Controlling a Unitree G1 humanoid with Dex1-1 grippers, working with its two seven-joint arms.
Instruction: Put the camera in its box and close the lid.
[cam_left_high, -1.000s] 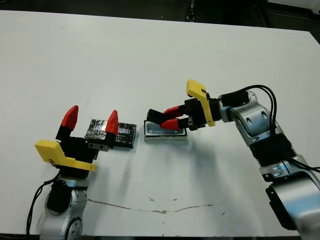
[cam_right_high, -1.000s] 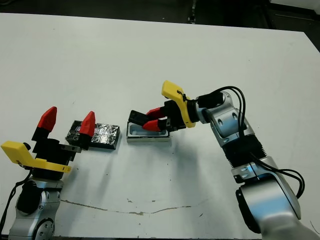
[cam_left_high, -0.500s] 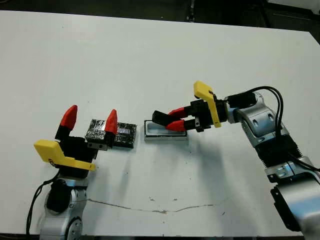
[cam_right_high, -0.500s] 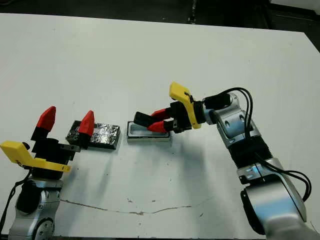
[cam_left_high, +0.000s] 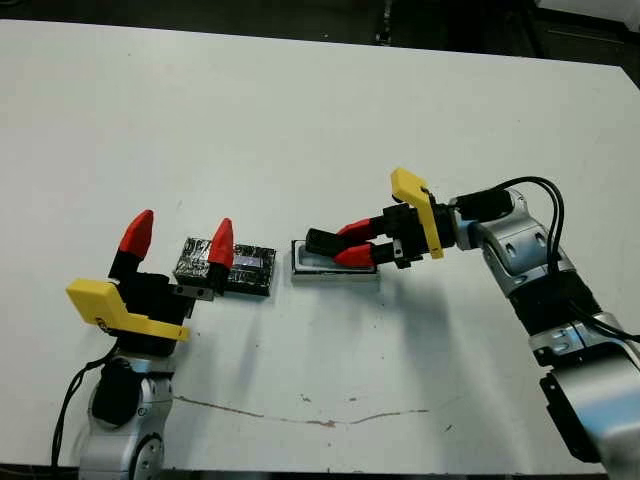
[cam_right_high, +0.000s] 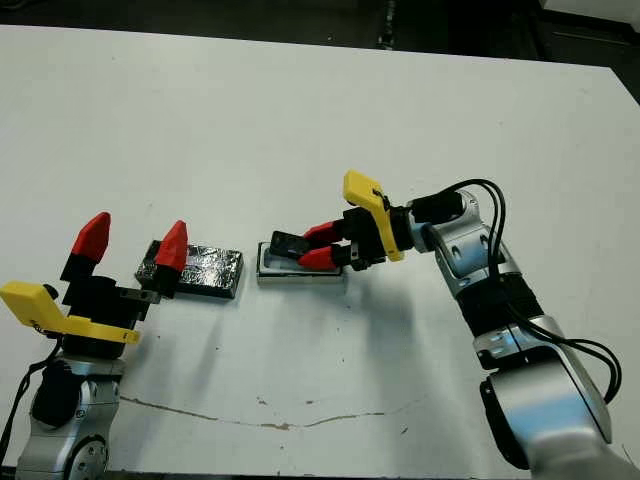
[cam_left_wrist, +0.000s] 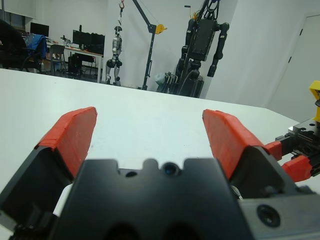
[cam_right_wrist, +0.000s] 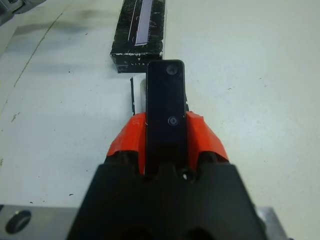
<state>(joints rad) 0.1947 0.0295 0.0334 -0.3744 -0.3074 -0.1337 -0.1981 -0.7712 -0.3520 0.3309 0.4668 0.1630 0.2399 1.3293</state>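
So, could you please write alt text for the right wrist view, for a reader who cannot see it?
The right gripper holds the camera, a slim black bar, between its red fingers above the white table. Beyond the camera's tip lies the lid, black and speckled, flat on the table.

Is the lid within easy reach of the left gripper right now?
Probably yes. The left gripper is open and hovers right beside the lid, with bare table around it; the right gripper, holding the camera, is over the box.
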